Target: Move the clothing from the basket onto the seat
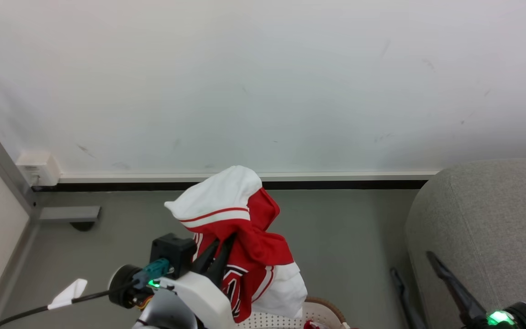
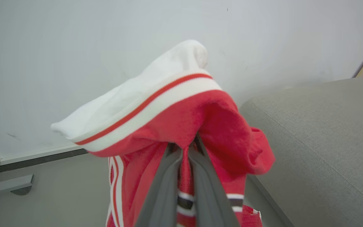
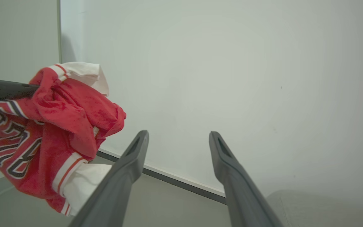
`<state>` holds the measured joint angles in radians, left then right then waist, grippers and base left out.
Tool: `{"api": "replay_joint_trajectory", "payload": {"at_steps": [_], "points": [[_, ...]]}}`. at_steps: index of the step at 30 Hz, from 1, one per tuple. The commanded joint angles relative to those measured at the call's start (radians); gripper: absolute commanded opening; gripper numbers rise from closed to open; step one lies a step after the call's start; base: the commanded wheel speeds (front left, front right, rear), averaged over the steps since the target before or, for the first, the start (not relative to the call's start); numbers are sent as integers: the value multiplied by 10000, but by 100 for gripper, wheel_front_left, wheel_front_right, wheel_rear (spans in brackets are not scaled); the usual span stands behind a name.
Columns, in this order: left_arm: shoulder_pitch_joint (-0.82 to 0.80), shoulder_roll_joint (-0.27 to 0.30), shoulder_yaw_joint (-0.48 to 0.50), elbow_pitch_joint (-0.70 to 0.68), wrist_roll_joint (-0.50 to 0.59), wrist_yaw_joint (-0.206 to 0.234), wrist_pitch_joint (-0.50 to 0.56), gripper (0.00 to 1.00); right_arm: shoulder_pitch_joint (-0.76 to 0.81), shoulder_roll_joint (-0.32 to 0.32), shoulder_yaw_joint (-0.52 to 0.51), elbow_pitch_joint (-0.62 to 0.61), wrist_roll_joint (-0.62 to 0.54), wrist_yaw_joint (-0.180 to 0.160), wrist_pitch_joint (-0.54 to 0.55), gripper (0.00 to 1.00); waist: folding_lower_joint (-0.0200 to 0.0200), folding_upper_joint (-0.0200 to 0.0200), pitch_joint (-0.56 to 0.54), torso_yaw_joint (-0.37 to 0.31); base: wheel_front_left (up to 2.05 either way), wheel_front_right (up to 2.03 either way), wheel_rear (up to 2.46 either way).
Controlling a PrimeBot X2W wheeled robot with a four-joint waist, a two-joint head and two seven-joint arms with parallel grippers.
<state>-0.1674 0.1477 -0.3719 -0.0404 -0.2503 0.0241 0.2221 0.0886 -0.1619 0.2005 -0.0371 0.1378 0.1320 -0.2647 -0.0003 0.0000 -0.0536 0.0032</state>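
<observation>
Above perforated basket (image 1: pixel 286 321), bunched red-white clothing (image 1: pixel 249 242)

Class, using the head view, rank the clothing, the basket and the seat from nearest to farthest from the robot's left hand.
1. Clothing: gripped in the left hand, draped over its fingers.
2. Basket: just below and to the hand's right, at the bottom edge.
3. Seat: farthest, out at the right side.
</observation>
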Motion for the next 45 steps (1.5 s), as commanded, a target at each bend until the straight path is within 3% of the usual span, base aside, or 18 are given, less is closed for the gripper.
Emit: {"api": "replay_joint_trajectory", "payload": {"at_steps": [1, 7, 15, 23, 29, 30, 31, 32, 37, 40, 42, 43, 44, 45], "points": [[-76, 109, 3, -276, -81, -50, 114, 0, -391, -360, 666, -180, 98, -23, 6, 100, 3, 0, -11, -16, 0, 0, 0], [-317, 98, -226, -639, -112, -216, 343, 0, -1575, -1388, 3074, -22, 172, -25, 6, 100, 3, 0, -71, -43, 0, 0, 0], [-567, -204, -778, -826, -182, -442, 474, 0, -3246, -1788, 4828, 981, 341, -25, 6, 100, 3, 0, -75, 70, 0, 0, 0], [-764, -527, -1682, -1052, -643, -942, 839, 0, -4326, -1236, 5382, 2802, 637, -25, 5, 100, 3, 0, -61, 338, 0, 0, 0], [-852, -712, -1984, -887, -1200, -1000, 1007, 0, -4584, -168, 4778, 3439, 1218, -25, 6, 100, 3, 0, -13, 478, 0, 0, 0], [-857, -732, -1986, -832, -1255, -981, 982, 0, -4591, -65, 4775, 3495, 1342, -25, 6, 85, 3, 0, -13, 500, 0, 0, 0], [-880, -749, -1989, -779, -1294, -979, 962, 0, -4580, 24, 4777, 3521, 1508, -25, 5, 29, 3, 0, -11, 527, 0, 0, 0], [-910, -754, -1969, -729, -1327, -958, 939, 0, -4574, 88, 4804, 3519, 1654, -25, 5, 0, 3, 0, -3, 552, 0, 0, 0], [-959, -616, -1776, -429, -1251, -771, 860, 0, -4556, 11, 4741, 3460, 2149, -25, 5, 0, 3, 0, 47, 557, 0, 0, 0], [-975, -542, -1676, -322, -1173, -688, 754, 26, -4539, -122, 4678, 3413, 2297, -25, 3, 0, 3, 0, 87, 479, 0, 0, 0], [-967, -549, -1644, -276, -1146, -622, 653, 49, -4475, -172, 4559, 3328, 2463, -25, 3, 0, 3, 0, 121, 423, 0, 0, 0], [-960, -553, -1645, -261, -1128, -600, 611, 87, -4428, -203, 4509, 3290, 2559, -25, 2, 0, 3, 0, 143, 391, 0, 0, 0], [-945, -557, -1656, -241, -1134, -584, 576, 100, -4388, -250, 4449, 3242, 2610, -25, 2, 0, 3, 0, 161, 352, 0, 0, 0], [-924, -558, -1658, -219, -1122, -561, 539, 100, -4355, -302, 4424, 3183, 2650, -26, 2, 0, 3, 0, 175, 308, 0, 0, 0]]}}
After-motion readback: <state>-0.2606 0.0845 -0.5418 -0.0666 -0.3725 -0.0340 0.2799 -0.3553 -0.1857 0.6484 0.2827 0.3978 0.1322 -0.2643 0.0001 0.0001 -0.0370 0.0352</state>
